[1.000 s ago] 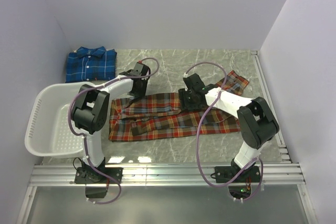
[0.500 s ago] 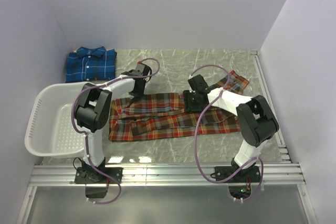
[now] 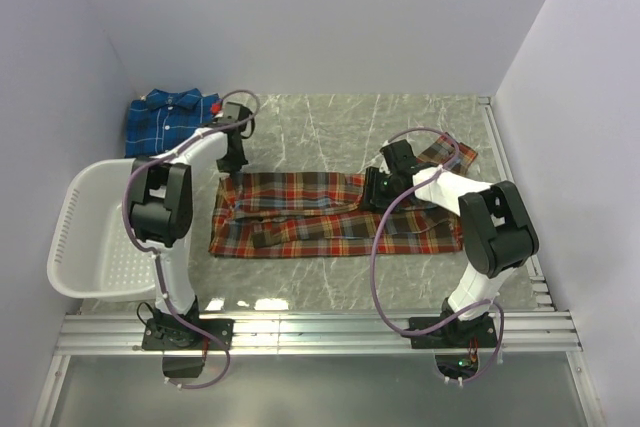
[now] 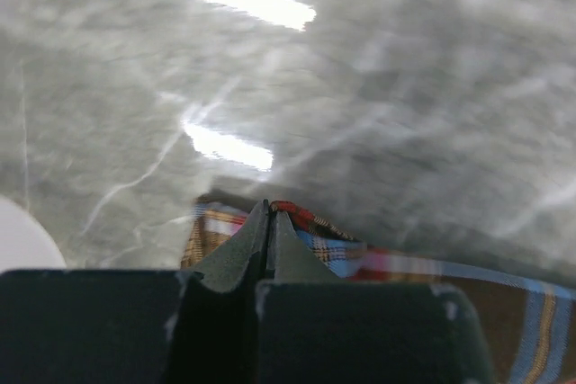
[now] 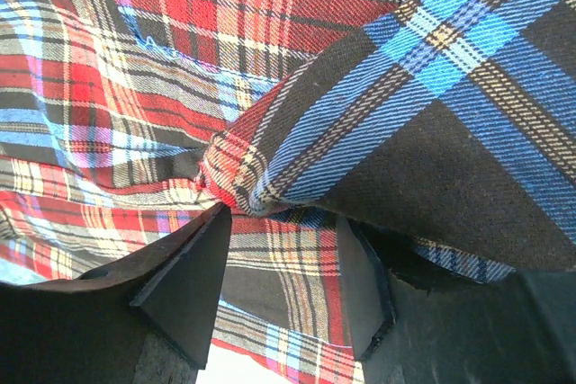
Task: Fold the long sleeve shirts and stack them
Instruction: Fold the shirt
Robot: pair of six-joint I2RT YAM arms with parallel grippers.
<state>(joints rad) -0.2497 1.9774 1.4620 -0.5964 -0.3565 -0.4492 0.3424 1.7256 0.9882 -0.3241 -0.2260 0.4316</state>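
Observation:
The red-orange plaid shirt (image 3: 300,222) lies spread across the middle of the table, partly folded lengthwise. My left gripper (image 3: 234,165) is at its far left corner. In the left wrist view the gripper (image 4: 268,213) is shut on a thin red edge of that shirt (image 4: 360,258). My right gripper (image 3: 372,193) is low over the shirt's right part. In the right wrist view it (image 5: 283,254) is open, with a raised fold of the plaid cloth (image 5: 297,132) just beyond the fingertips. The blue plaid shirt (image 3: 172,123) lies folded at the back left.
A white slotted basket (image 3: 75,247) stands at the left edge, near my left arm. The marble table (image 3: 330,127) is bounded by walls at the back and sides, with a metal rail (image 3: 510,187) along the right.
My left gripper has moved left and back with the shirt's corner, pulling that edge out. My right gripper has shifted right. The shirt lies longer and flatter.

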